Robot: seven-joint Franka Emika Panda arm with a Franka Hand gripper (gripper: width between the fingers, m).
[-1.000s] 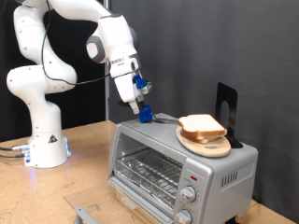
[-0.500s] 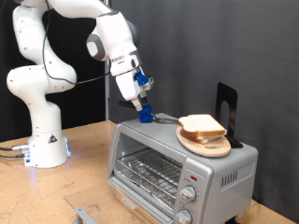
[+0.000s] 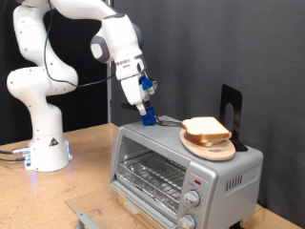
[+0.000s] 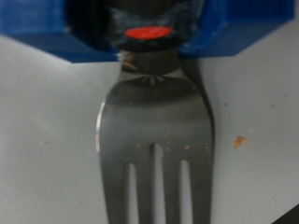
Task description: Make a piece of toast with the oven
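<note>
Two toasts (image 3: 204,127) on plate (image 3: 212,148), atop oven (image 3: 181,162), pincer (image 3: 150,118) holding fork (image 4: 156,131)

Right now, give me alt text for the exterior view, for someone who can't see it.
The gripper holds a fork on top of the oven. Beside it, bread sits on a wooden plate, left of a black stand.

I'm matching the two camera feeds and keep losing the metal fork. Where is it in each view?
Exterior view: the silver metal fork lies on top of the silver-grey toaster oven, between the blue-fingered gripper and the bread.
Wrist view: the fork fills the centre, tines pointing away from the gripper.
Shared landmark: the gripper's blue fingers.
</note>
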